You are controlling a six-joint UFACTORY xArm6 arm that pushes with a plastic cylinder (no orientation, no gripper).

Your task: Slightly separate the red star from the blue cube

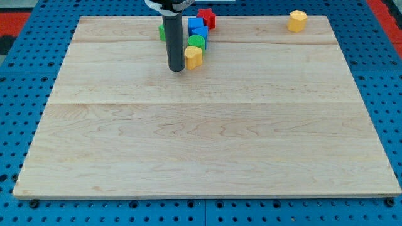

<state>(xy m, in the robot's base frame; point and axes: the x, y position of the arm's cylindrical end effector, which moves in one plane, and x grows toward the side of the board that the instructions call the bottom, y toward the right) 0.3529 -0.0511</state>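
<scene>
The red star (207,17) lies at the board's top edge, touching the upper right of the blue cube (195,24). A second blue block (200,32) sits just below the cube, then a green block (196,42) and a yellow block (193,56) in a short column. My tip (176,68) rests on the board just left of the yellow block, almost touching it. The dark rod rises in front of a green block (161,32) at its left and hides most of it.
A lone yellow block (298,21) sits near the board's top right corner. The wooden board (207,144) lies on a blue perforated table (12,56).
</scene>
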